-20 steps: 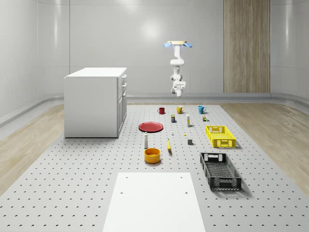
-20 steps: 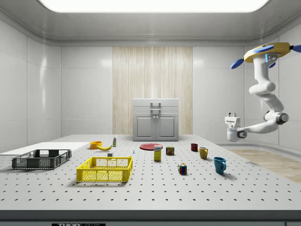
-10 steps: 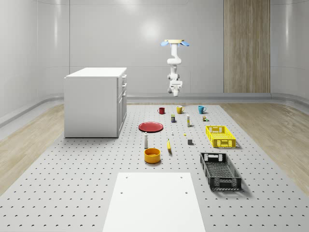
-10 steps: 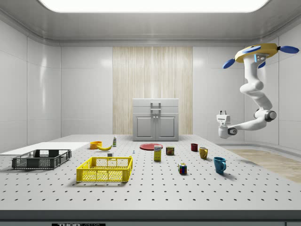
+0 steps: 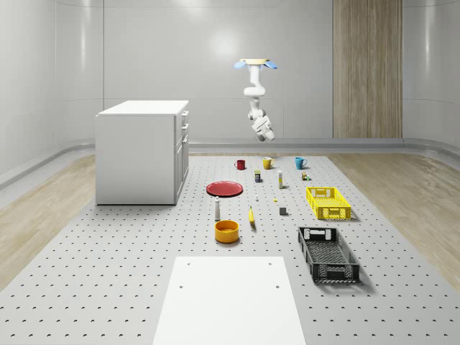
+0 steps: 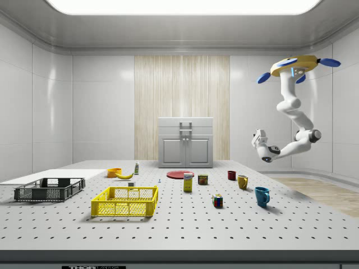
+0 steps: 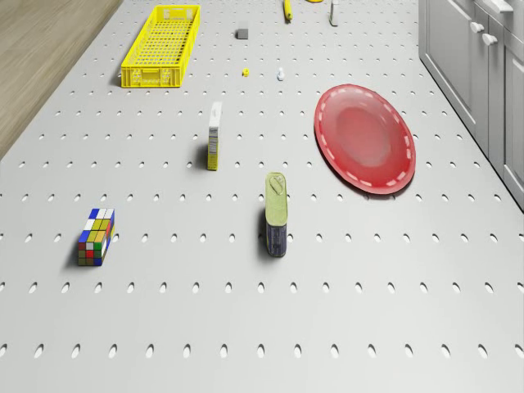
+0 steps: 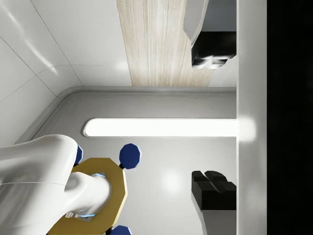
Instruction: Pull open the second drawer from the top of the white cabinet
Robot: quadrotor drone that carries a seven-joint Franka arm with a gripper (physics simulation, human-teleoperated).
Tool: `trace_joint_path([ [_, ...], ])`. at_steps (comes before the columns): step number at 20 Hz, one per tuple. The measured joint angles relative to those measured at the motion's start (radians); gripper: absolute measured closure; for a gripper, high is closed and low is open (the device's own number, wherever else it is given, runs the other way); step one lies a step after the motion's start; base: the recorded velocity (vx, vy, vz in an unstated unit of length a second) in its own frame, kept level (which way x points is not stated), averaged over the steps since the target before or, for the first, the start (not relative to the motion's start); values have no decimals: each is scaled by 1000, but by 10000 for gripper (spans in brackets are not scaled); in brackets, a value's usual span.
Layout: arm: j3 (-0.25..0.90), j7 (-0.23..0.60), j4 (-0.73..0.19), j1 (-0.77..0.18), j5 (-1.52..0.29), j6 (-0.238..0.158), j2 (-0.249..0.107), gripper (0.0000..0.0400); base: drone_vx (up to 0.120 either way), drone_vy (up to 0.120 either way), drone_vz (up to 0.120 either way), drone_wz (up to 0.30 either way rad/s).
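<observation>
You've got the white cabinet [image 5: 142, 152] at 9 o'clock of the gripper [image 5: 267, 131], well apart. Drone [image 5: 253, 63] hovers above the mugs' end (airborne). Fingers [image 8: 213, 183] spread apart. Drawer fronts hard to read.

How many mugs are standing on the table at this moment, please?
3: a red mug, a yellow mug and a blue mug, in a row along the far side of the table, the red one nearest the cabinet. None looks hidden.
</observation>
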Motion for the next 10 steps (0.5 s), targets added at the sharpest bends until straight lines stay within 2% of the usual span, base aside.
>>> trace_joint_path([
  [4,-157,-42,-112,68,237,3,-19,95,120,-120,0,0],
  [10,-269,-66,-201,146,382,23,-50,98,120,-120,0,0],
])
